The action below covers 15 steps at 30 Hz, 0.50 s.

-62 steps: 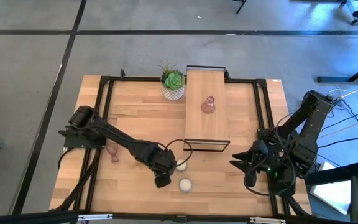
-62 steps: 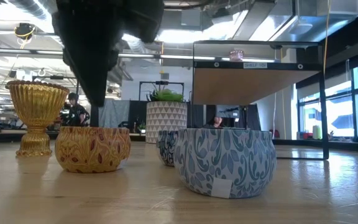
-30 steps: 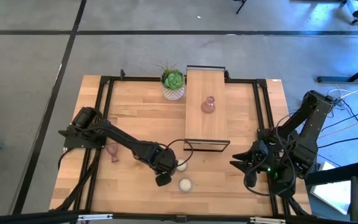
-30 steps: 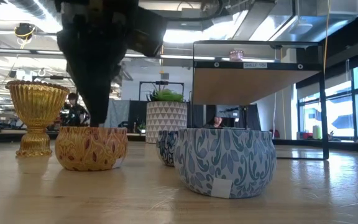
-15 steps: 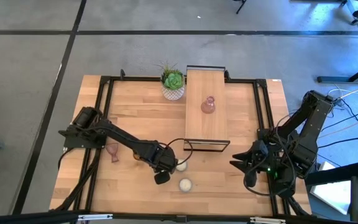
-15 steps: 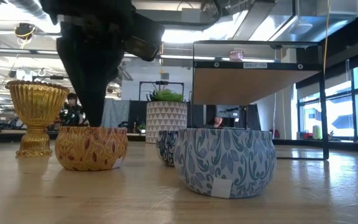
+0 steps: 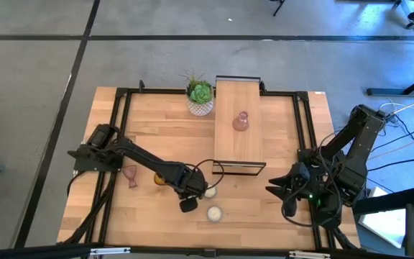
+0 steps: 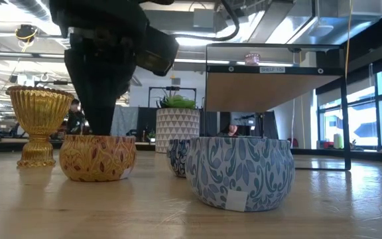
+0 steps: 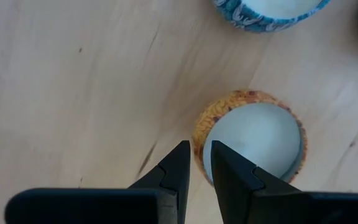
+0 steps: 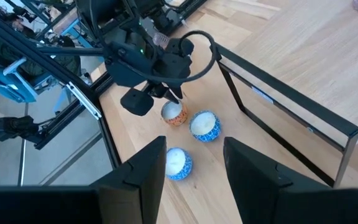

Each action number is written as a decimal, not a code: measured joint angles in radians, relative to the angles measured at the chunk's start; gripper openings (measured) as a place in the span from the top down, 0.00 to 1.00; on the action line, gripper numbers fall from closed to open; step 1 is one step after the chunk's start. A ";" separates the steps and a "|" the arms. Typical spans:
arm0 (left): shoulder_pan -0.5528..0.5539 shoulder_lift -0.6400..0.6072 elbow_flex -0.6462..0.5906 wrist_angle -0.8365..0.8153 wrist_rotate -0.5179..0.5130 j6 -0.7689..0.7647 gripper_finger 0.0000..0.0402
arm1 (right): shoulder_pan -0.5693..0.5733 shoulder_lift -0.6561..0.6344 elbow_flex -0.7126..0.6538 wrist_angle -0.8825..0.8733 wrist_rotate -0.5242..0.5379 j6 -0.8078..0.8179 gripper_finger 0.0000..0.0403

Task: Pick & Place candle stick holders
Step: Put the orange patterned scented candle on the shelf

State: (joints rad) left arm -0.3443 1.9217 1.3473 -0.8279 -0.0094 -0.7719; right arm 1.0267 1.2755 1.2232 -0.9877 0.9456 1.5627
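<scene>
My left gripper (image 7: 190, 193) stands over an orange patterned candle tin (image 9: 253, 140) near the table's front middle, part open around its wall. The tin also shows in the low view (image 8: 98, 158). One pale pink holder (image 7: 240, 121) stands on top of the wooden shelf. A second pink holder (image 7: 130, 175) and the amber holder (image 7: 159, 178) stand on the table beside the left arm. The amber holder shows in the low view as a gold goblet (image 8: 38, 123). My right gripper (image 10: 197, 180) is open and empty at the table's right edge. My left gripper has the tin's rim (image 9: 199, 132) between its two fingers, one finger (image 9: 229, 171) inside the tin and one (image 9: 176, 168) outside. The fingers come from above, pointing down. The tin stands upright with its base on the table.
Two blue patterned candle tins (image 7: 208, 191) (image 7: 213, 213) stand close to the orange one, toward the right and the near edge. A green plant in a white pot (image 7: 200, 97) stands at the back. The wooden shelf on a black frame (image 7: 239, 165) takes up the table's middle.
My left gripper has come down onto the orange tin's rim over the last two seconds. The arm has swung a little toward the far edge, baring the amber holder. The tin has stayed on the table.
</scene>
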 joint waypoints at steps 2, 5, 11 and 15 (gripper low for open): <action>0.000 0.009 0.000 0.002 0.009 0.000 0.85 | 0.000 0.000 0.000 -0.002 -0.004 0.000 0.59; 0.000 0.013 0.000 0.003 0.026 0.000 0.85 | 0.000 0.000 0.000 -0.003 -0.004 0.000 0.59; 0.002 0.014 0.000 0.002 0.055 -0.002 0.96 | 0.000 0.001 0.000 -0.004 -0.004 0.000 0.59; 0.012 0.015 0.000 0.003 0.105 -0.010 0.99 | 0.000 0.001 0.000 -0.004 -0.004 0.000 0.59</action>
State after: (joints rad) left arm -0.3319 1.9366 1.3472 -0.8249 0.0953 -0.7822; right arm 1.0267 1.2762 1.2232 -0.9913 0.9413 1.5627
